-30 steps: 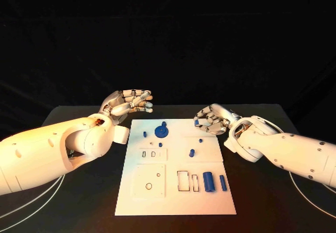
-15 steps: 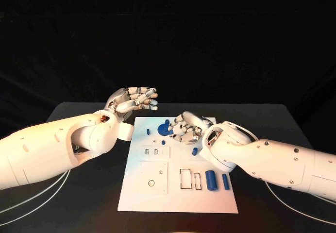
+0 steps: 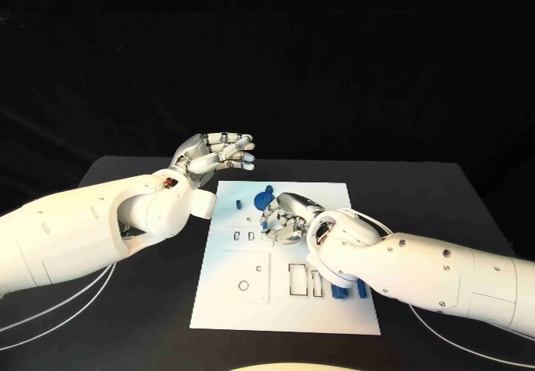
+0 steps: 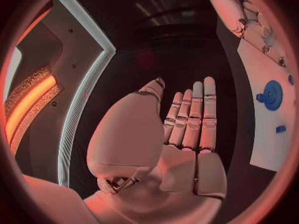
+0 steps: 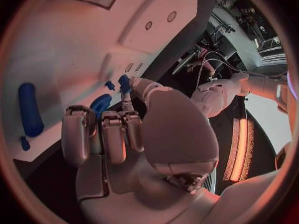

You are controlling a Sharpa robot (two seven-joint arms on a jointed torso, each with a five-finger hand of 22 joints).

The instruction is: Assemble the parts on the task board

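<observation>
Your right hand (image 3: 287, 219) hovers over the middle of the task board (image 3: 229, 305), fingers curled, seemingly holding a small blue part; your left hand (image 3: 214, 154) waits open off its far left corner; the blue gear (image 3: 261, 202) stands seated near the far edge; several parts (image 3: 339, 289) lie loose, so much remains.

Far end of board: a round blue gear-like part (image 3: 260, 202) and a small blue peg (image 3: 236, 205) stand on the white rectangular task board (image 3: 223, 309), with the silver right hand (image 3: 287, 219) just beside the gear.
Right half of board: the white right arm (image 3: 424, 267) lies across it, covering most of the blue cylinders (image 3: 340, 292).
Left of board: the silver left hand (image 3: 214, 157) hovers past the far left corner, fingers apart.
Near end of board: bare white surface.
Black table (image 3: 134, 332): open on both sides of the board.
</observation>
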